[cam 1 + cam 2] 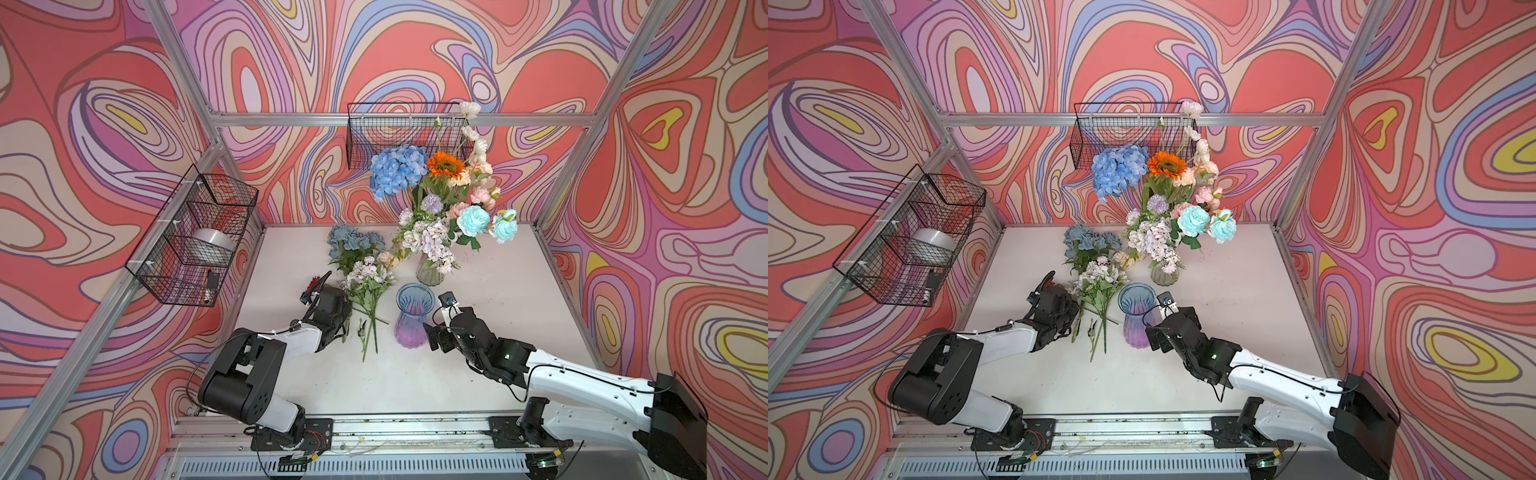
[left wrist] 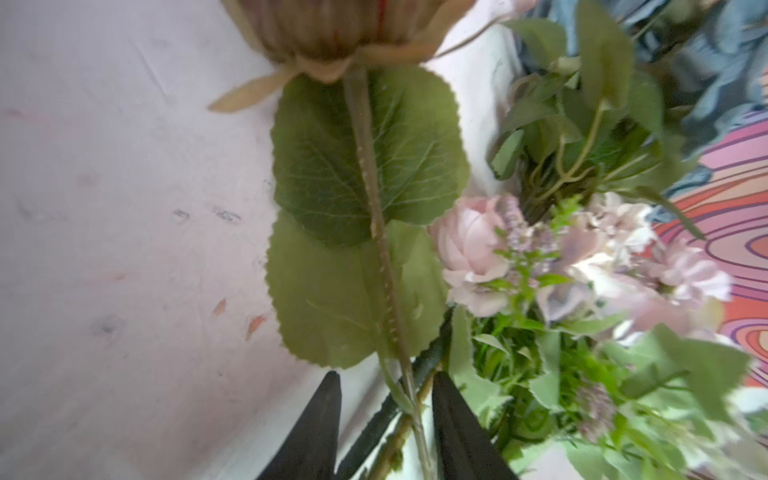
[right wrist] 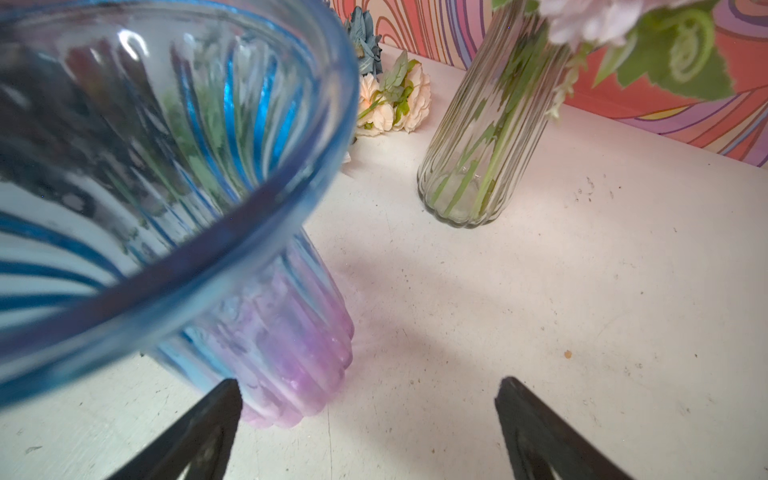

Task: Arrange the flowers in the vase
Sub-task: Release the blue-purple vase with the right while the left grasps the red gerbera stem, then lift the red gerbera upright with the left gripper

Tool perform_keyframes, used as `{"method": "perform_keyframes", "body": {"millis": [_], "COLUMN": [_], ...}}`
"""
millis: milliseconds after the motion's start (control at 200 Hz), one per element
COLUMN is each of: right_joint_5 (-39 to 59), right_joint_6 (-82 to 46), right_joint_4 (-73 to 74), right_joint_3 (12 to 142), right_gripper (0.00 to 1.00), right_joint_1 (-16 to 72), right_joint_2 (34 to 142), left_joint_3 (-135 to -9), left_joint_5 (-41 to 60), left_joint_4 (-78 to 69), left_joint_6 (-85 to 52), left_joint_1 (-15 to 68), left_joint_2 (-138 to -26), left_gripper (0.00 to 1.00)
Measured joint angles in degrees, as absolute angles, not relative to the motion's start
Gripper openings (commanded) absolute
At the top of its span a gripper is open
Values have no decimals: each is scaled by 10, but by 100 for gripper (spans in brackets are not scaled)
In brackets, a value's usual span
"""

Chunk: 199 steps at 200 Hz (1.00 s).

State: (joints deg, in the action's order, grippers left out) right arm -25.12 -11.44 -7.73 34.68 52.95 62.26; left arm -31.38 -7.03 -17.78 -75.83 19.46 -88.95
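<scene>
Blue-to-purple vase (image 3: pixel 286 357): ribbed glass, glossy, see-through. Clear vase (image 3: pixel 478 166): ribbed glass too, shiny. Tabletop (image 3: pixel 602 270): white, matt, scuffed and specked. Leaf (image 2: pixel 328 166) ahead of my left fingers (image 2: pixel 316 432): cloth-like, matt, veined. Its stem (image 2: pixel 368 158) looks like pimpled plastic. My fingers are matt black. Wire baskets (image 1: pixel 174 286): black metal mesh. Frame (image 1: pixel 291 118): brushed aluminium.

You have the blue-to-purple ribbed vase (image 1: pixel 411 316) upright and empty, mid-table (image 1: pixel 478 332). Just left of it, loose flowers lie flat: a pale pink-lilac bunch (image 1: pixel 368 274), with dusty-blue roses (image 1: pixel 353 243) behind it. Farther back, your clear vase (image 1: pixel 430 272) holds a tall mixed bouquet (image 1: pixel 440 195).
</scene>
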Motion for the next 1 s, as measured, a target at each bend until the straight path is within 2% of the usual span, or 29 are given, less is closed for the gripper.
{"method": "perform_keyframes", "body": {"millis": [115, 225, 295, 561, 771, 997], "right_joint_5": [-252, -254, -257, -279, -276, -298], "right_joint_6": [-114, -114, -114, -113, -122, -189], "right_joint_4": [-78, -80, -84, -102, -133, -175], "right_joint_3": [347, 347, 347, 347, 357, 372], "right_gripper": [98, 98, 98, 98, 99, 98], "right_joint_1": [529, 529, 529, 529, 529, 526], "right_joint_2": [623, 622, 621, 607, 606, 639], "left_joint_3": [-333, -347, -348, -313, -269, -274], "left_joint_5": [-58, -49, -49, -83, -145, -178], "left_joint_4": [-213, -230, -236, -234, -201, -200], "left_joint_6": [-770, -774, -776, -779, -750, -638], "left_joint_1": [195, 196, 196, 196, 193, 191], "left_joint_2": [-926, -951, -954, -913, -804, -682], "left_gripper": [32, 9, 1, 0, 0, 0]}}
